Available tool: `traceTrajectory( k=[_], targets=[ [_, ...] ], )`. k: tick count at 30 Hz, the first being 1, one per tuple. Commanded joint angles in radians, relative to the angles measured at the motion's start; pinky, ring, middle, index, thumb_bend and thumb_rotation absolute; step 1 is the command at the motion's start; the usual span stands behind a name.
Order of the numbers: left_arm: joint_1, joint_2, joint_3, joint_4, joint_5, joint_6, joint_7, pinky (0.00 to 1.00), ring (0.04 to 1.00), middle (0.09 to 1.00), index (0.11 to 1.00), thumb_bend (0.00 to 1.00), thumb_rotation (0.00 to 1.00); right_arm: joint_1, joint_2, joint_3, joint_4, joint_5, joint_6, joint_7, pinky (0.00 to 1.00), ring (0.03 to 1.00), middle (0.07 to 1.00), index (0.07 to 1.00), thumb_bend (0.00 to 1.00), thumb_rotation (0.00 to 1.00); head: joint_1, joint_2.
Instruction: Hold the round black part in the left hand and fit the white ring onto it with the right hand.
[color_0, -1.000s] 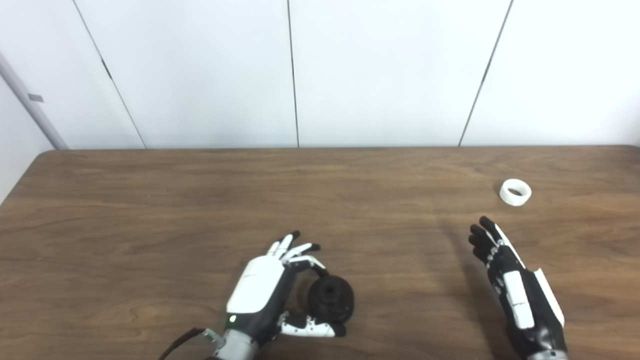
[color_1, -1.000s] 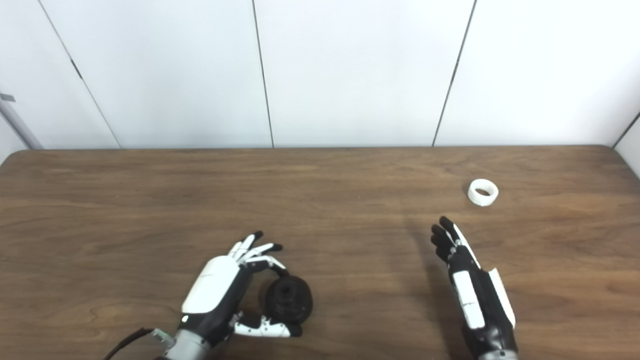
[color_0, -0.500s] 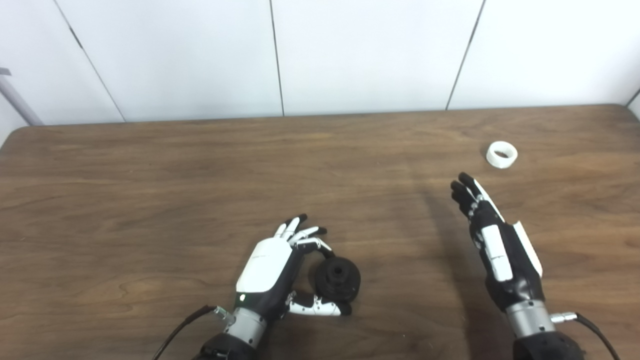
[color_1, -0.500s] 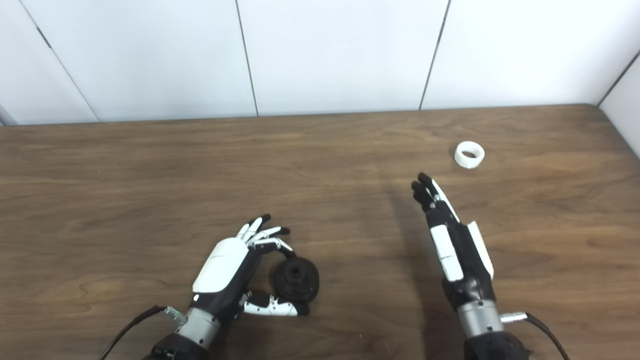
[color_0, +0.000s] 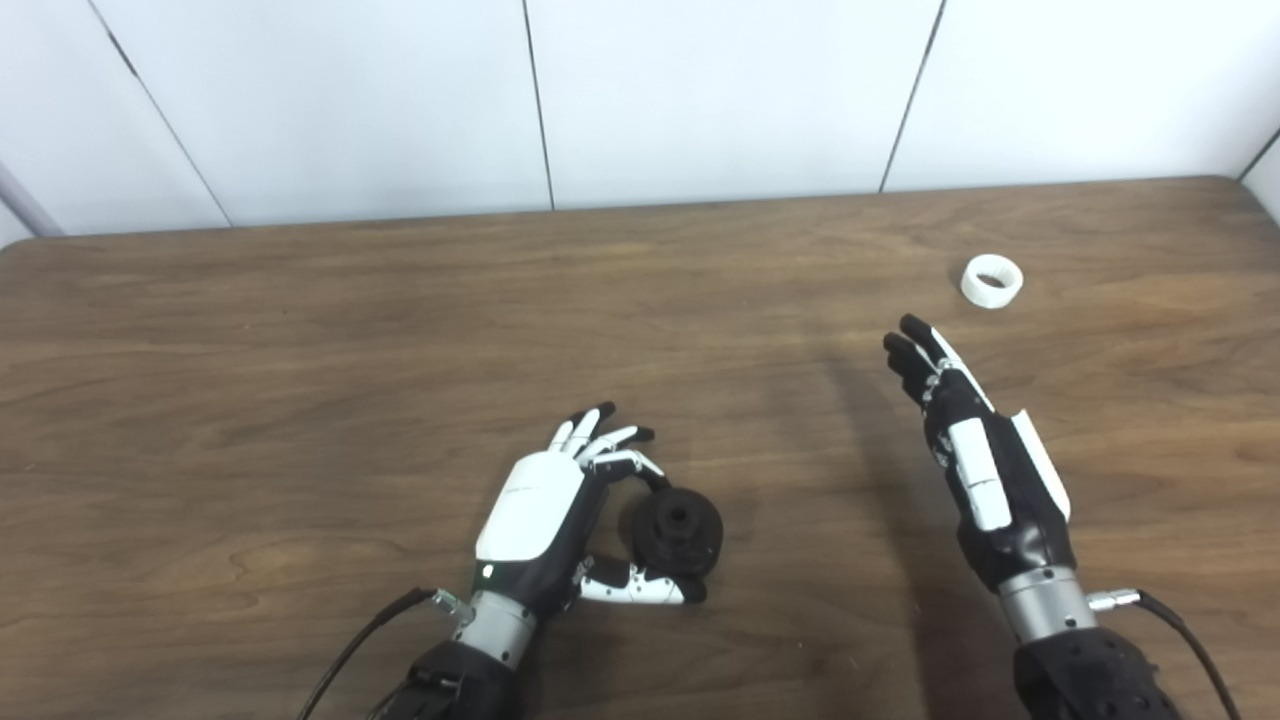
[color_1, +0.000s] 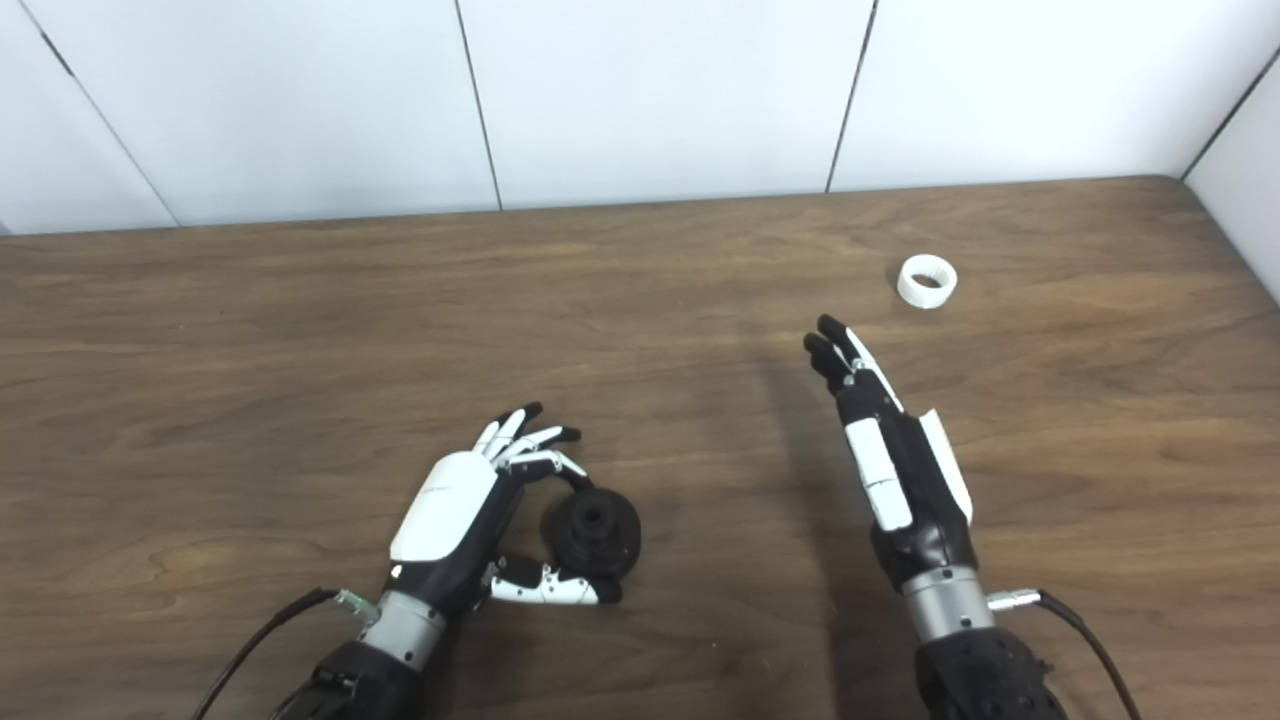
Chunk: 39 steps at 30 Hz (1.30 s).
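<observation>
White ring (color_0: 992, 281) at one o'clock of your outstretched, empty right hand (color_0: 985, 463) looks light and stiff; pinch its rim. Left hand (color_0: 545, 520) cradles the black part (color_0: 679, 531).

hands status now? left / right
Left hand: shut on the round black part, which rests on the table.
Right hand: open, empty, short of the white ring.

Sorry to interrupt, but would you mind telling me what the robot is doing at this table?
It is fitting two parts together. The left hand is shut on the round black part near the front of the table. The right hand is open, fingers stretched toward the white ring, which lies untouched farther back on the right.
</observation>
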Motion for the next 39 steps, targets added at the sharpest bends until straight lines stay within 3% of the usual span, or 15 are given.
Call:
traceTrajectory(
  k=[1, 12, 20, 24, 28, 31, 32, 36, 39],
  targets=[
    [0.006, 0.002, -0.008, 0.024, 0.013, 0.011, -0.026, 1.00, 1.000, 0.868, 0.486, 0.52, 0.07, 0.152, 0.030, 0.013, -0.055, 0.012, -0.014, -0.022, 0.98, 0.938, 0.921, 0.935, 0.61, 0.96, 0.000, 0.000],
    [0.005, -0.007, -0.009, 0.026, 0.002, 0.040, -0.054, 1.00, 0.986, 0.864, 0.484, 0.52, 0.06, 0.139, 0.026, -0.008, -0.063, 0.037, -0.010, -0.025, 0.97, 0.947, 0.930, 0.931, 0.60, 0.96, -0.011, -0.004],
    [0.007, 0.004, -0.007, 0.030, -0.009, 0.032, -0.065, 1.00, 0.978, 0.854, 0.485, 0.52, 0.06, 0.103, 0.004, -0.037, -0.117, 0.046, 0.037, -0.045, 0.97, 0.959, 0.942, 0.941, 0.60, 0.95, -0.053, -0.003],
    [0.003, 0.014, -0.010, 0.032, -0.002, 0.034, -0.072, 1.00, 0.978, 0.853, 0.485, 0.52, 0.06, 0.077, -0.030, -0.056, -0.130, 0.006, 0.045, -0.049, 0.97, 0.964, 0.950, 0.949, 0.58, 0.94, -0.093, -0.009],
    [0.001, 0.026, -0.006, 0.039, -0.008, 0.020, -0.068, 1.00, 0.970, 0.853, 0.485, 0.52, 0.06, 0.033, -0.055, -0.085, -0.145, -0.028, 0.079, -0.046, 0.99, 0.972, 0.958, 0.961, 0.58, 0.88, -0.136, -0.016],
    [-0.001, 0.031, -0.005, 0.045, -0.011, 0.017, -0.066, 1.00, 0.970, 0.851, 0.485, 0.52, 0.06, -0.002, -0.071, -0.100, -0.151, -0.050, 0.103, -0.041, 0.94, 0.973, 0.962, 0.962, 0.56, 0.81, -0.150, -0.022],
    [-0.001, 0.032, -0.006, 0.049, -0.012, 0.014, -0.063, 1.00, 0.971, 0.851, 0.485, 0.52, 0.06, -0.018, -0.083, -0.103, -0.155, -0.079, 0.125, -0.040, 0.97, 0.981, 0.966, 0.965, 0.56, 0.79, -0.158, -0.026],
    [-0.004, 0.035, -0.010, 0.061, -0.010, 0.007, -0.057, 1.00, 0.973, 0.847, 0.485, 0.52, 0.06, -0.074, -0.139, -0.096, -0.158, -0.224, 0.190, -0.039, 0.96, 0.968, 0.953, 0.959, 0.60, 0.85, -0.183, -0.037],
    [-0.006, 0.040, -0.011, 0.066, -0.009, 0.001, -0.051, 1.00, 0.976, 0.848, 0.485, 0.52, 0.06, -0.127, -0.210, -0.086, -0.137, -0.293, 0.209, -0.032, 0.94, 0.961, 0.957, 0.954, 0.58, 0.81, -0.197, -0.042]
  ],
)
